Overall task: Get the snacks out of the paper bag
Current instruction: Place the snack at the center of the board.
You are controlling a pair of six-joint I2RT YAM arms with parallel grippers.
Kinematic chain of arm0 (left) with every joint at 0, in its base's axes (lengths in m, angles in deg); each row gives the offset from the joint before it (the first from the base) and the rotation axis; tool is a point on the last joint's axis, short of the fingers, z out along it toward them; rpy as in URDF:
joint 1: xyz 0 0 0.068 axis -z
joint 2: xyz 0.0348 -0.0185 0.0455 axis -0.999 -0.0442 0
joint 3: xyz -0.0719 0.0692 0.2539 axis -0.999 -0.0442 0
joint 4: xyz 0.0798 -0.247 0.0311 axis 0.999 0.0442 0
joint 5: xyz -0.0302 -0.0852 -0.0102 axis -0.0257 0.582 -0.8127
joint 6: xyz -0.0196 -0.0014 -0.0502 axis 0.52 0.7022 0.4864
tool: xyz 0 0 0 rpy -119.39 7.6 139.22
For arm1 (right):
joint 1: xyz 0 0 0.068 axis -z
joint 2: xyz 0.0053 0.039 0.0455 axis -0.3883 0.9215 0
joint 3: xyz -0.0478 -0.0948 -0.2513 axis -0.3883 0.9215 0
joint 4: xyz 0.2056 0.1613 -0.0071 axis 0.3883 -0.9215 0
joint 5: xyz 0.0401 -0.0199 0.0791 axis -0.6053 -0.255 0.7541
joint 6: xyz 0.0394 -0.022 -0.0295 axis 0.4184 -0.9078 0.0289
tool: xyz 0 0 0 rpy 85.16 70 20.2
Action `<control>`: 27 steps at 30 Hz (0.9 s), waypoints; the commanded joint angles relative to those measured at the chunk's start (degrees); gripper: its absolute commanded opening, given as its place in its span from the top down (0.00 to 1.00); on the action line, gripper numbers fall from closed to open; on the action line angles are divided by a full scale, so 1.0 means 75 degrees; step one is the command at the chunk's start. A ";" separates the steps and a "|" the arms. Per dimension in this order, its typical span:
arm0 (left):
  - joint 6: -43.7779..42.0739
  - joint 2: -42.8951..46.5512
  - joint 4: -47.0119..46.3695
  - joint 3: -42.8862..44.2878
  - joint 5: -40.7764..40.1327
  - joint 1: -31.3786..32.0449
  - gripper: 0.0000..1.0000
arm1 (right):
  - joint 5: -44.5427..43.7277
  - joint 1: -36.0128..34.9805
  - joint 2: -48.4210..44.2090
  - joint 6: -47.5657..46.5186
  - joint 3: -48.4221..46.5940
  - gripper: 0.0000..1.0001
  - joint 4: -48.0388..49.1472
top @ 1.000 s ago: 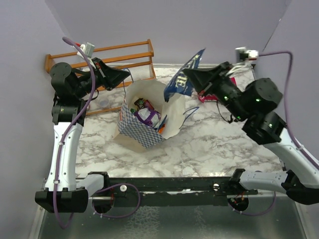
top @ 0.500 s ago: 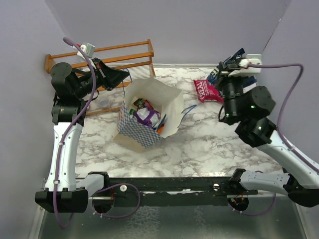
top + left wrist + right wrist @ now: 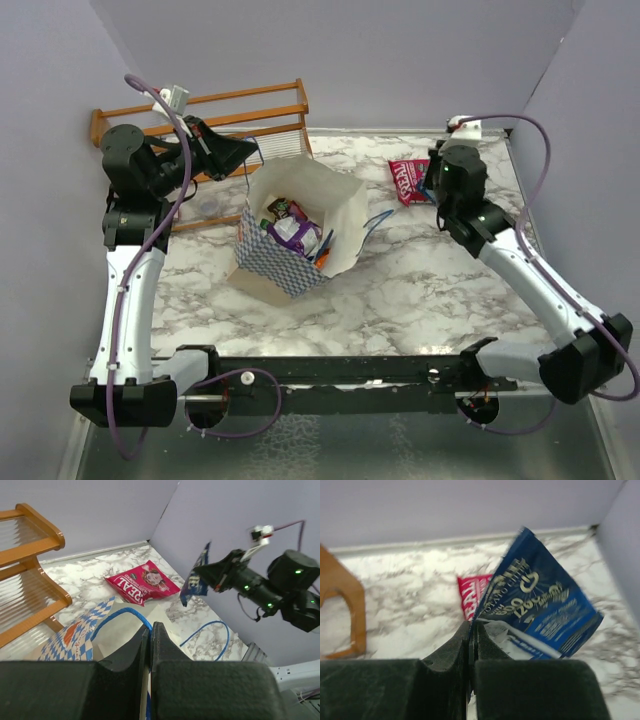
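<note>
The cream paper bag (image 3: 345, 215) with blue-checkered sides stands open at centre left. Inside it lie a dark purple packet (image 3: 294, 232) and green and orange candy packs. My left gripper (image 3: 254, 152) is shut on the bag's blue cord handle (image 3: 117, 615), as the left wrist view (image 3: 151, 628) shows. My right gripper (image 3: 474, 626) is shut on the blue packet (image 3: 540, 605) and holds it in the air at the back right; the packet also shows in the left wrist view (image 3: 197, 577). The magenta-pink packet (image 3: 409, 180) lies on the table just beside it.
A wooden rack (image 3: 240, 98) stands at the back left, behind my left gripper. The bag's other blue handle (image 3: 378, 218) loops onto the marble table (image 3: 420, 280). A small clear round object (image 3: 207, 205) lies left of the bag. Walls close the back and the right.
My right arm has swung away from above the bag to the back right corner, carrying the blue packet with it. The left gripper and the bag have not moved.
</note>
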 commanded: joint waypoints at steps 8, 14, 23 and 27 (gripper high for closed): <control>0.0134 -0.0029 -0.0107 0.0643 -0.0451 0.0049 1.00 | 0.5494 0.0521 0.1954 0.1767 -0.0137 0.99 0.0191; -0.0088 -0.0059 0.0163 0.0866 -0.0520 0.0049 1.00 | 0.6385 0.1749 0.2182 0.2056 0.0896 0.99 -0.0369; -0.1178 -0.0196 0.1220 0.1363 -0.1160 0.0048 1.00 | 0.4551 0.3119 0.2007 0.2343 0.2545 0.97 -0.1169; -0.1480 -0.0276 0.1382 0.1492 -0.1495 0.0048 1.00 | 0.3738 0.3378 0.2044 0.2342 0.2765 0.87 -0.1147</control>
